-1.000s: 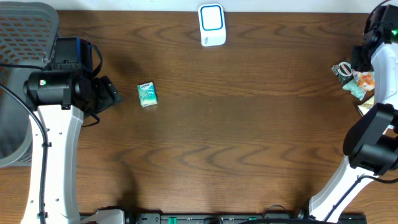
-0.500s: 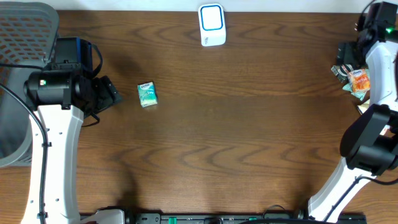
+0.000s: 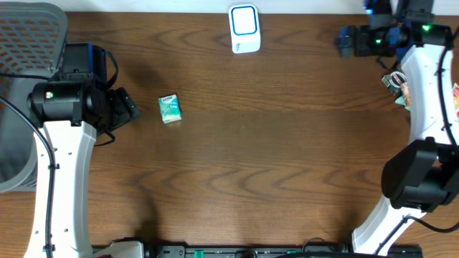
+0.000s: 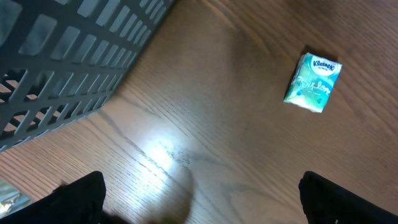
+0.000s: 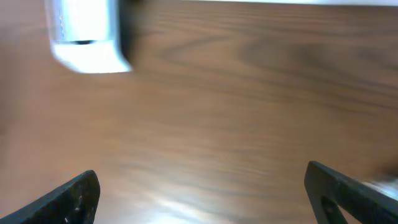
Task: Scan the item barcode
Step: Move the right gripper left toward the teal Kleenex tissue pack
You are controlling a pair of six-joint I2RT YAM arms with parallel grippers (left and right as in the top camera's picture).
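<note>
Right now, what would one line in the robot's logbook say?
left gripper: open, empty | right gripper: open, empty, pointing toward scanner | tissue pack: beside left gripper, untouched

Scanner (image 5: 87,31) blurred, cut by top edge, snack packets (image 3: 393,81) half hidden behind right arm (image 3: 423,86), basket (image 3: 29,29) cropped left

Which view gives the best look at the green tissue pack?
Left wrist: the tissue pack is large and sharp, with the print on its top face legible. Overhead shows it small, on the table's left side. The right wrist view misses it entirely.
</note>
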